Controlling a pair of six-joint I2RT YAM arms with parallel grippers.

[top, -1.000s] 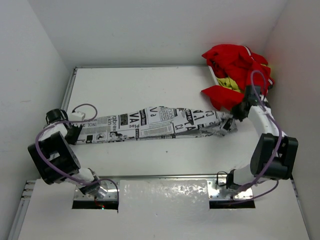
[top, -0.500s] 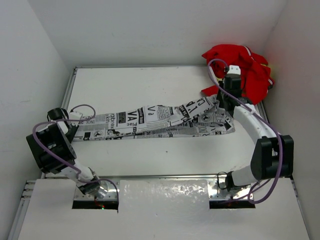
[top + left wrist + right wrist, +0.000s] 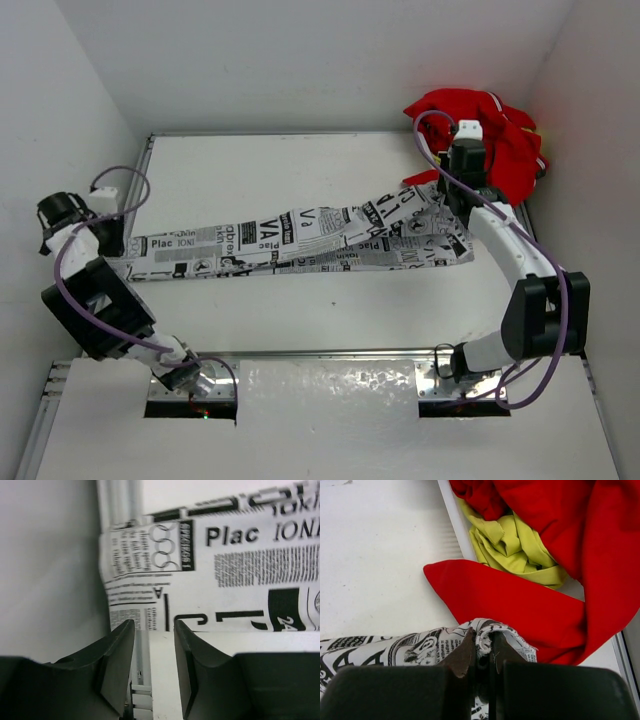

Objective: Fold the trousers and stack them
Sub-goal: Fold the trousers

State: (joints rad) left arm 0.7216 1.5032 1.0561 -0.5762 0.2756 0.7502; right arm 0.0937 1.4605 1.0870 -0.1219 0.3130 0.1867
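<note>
The trousers (image 3: 300, 240), white with black newspaper print, lie stretched in a long band across the table from left to right. My right gripper (image 3: 447, 200) is shut on a fold of their right end and holds it well raised; the wrist view shows the cloth pinched between the jaws (image 3: 482, 636). My left gripper (image 3: 112, 238) is open at the trousers' left end. In the left wrist view the jaws (image 3: 154, 626) stand apart with nothing between them. The printed cloth (image 3: 225, 570) lies just ahead of the fingertips, at the table's left edge.
A pile of red clothes (image 3: 490, 130) fills the back right corner, with a yellow-green garment (image 3: 512, 542) in it, in a white bin (image 3: 451, 510). A red flap (image 3: 510, 597) lies right behind the held fold. White walls enclose the table on three sides; a metal rail (image 3: 117, 505) runs along its left edge.
My left arm has swung left and back, and the trousers' left end now reaches further left. My right gripper moved up and left with the right end, mostly before half a second ago.
</note>
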